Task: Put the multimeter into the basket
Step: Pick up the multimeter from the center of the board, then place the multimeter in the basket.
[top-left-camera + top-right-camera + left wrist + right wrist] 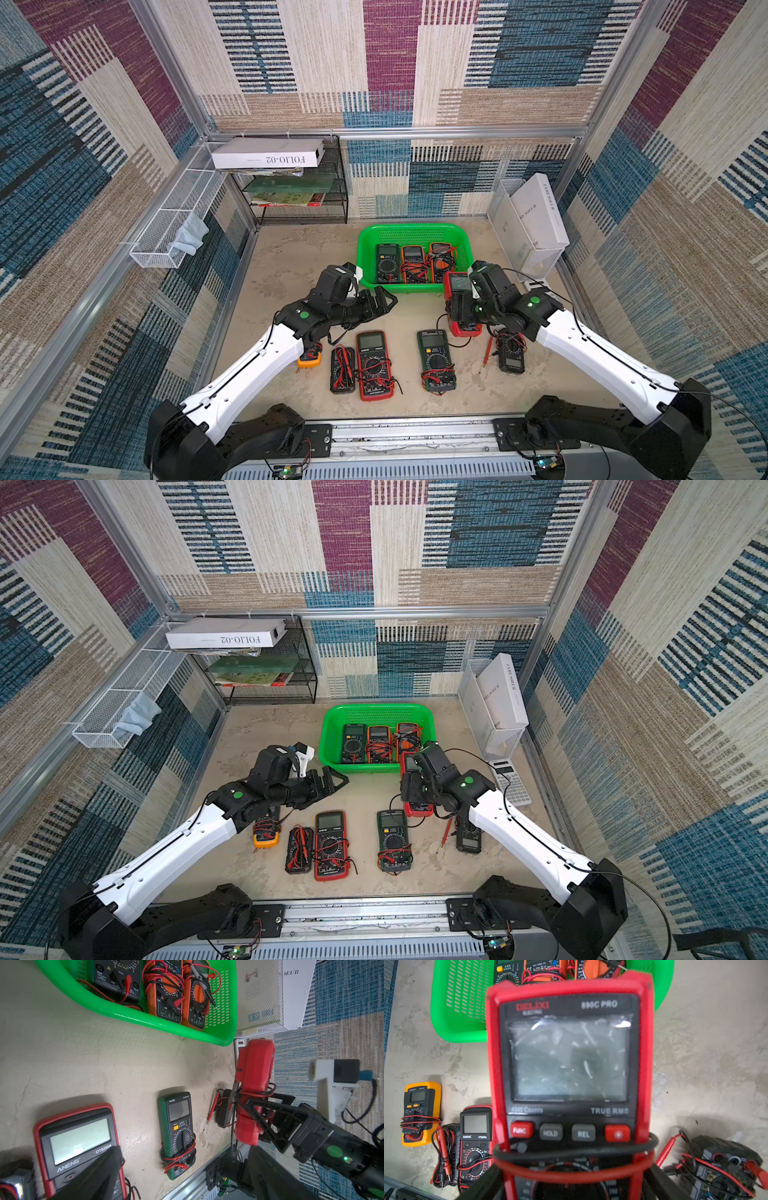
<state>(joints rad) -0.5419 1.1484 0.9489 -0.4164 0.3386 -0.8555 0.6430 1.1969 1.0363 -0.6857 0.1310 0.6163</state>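
Perforated green plastic basket (415, 235) held three lead-wrapped meters (411, 264), right pincer (458, 311) clamped on red slab-shaped multimeter (569, 1053), left pincer (385, 303) spread apart.

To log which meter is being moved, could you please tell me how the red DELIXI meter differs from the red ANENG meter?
The DELIXI meter is held up in the right gripper; the ANENG meter lies flat on the table. The DELIXI meter is marked 890C PRO, the ANENG meter DT9205A. Both have red cases with leads wrapped around them.
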